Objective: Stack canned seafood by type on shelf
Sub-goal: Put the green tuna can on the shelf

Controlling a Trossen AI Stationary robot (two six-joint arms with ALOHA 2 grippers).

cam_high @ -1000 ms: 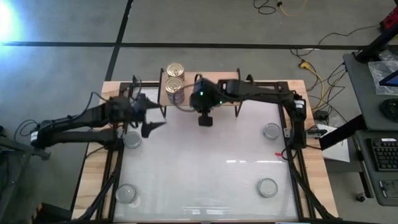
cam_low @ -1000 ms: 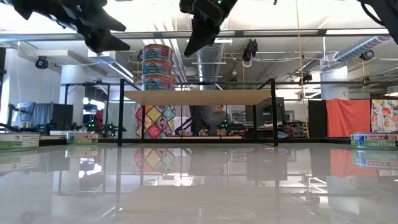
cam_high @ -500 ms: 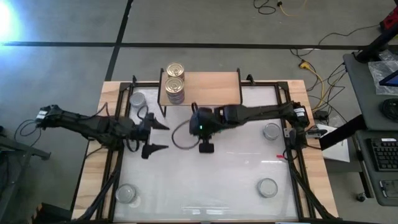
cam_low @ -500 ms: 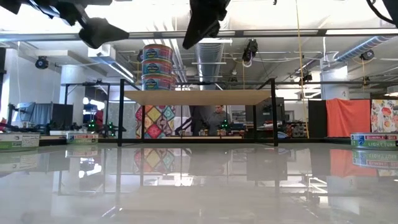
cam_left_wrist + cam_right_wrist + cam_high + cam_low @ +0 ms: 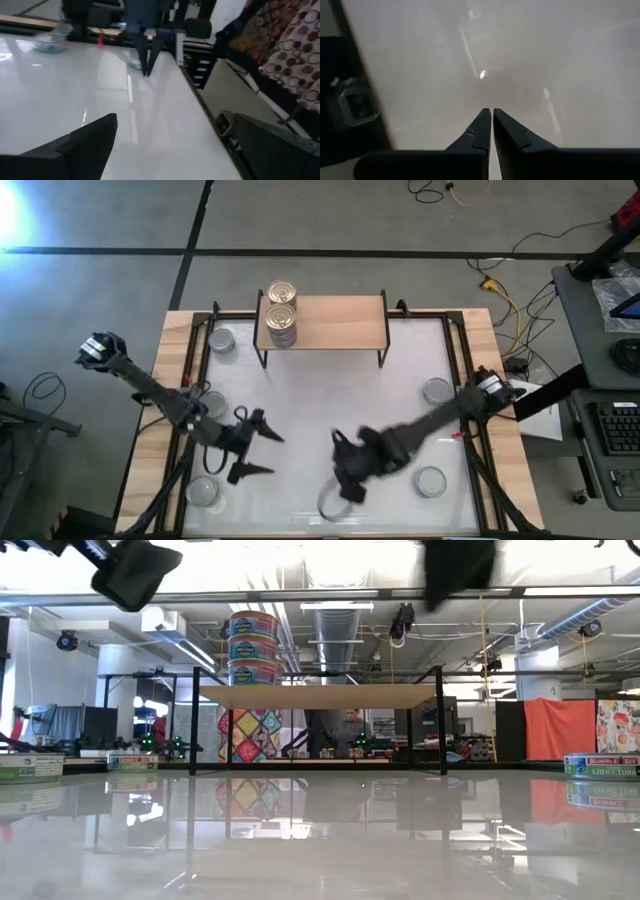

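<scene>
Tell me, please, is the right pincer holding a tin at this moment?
No, the right pincer is shut with its fingers pressed together and nothing between them, above the bare white table.

Bright overhead light; glare streaks on table (image 5: pixel 330 405); wrist views blurred.
</scene>
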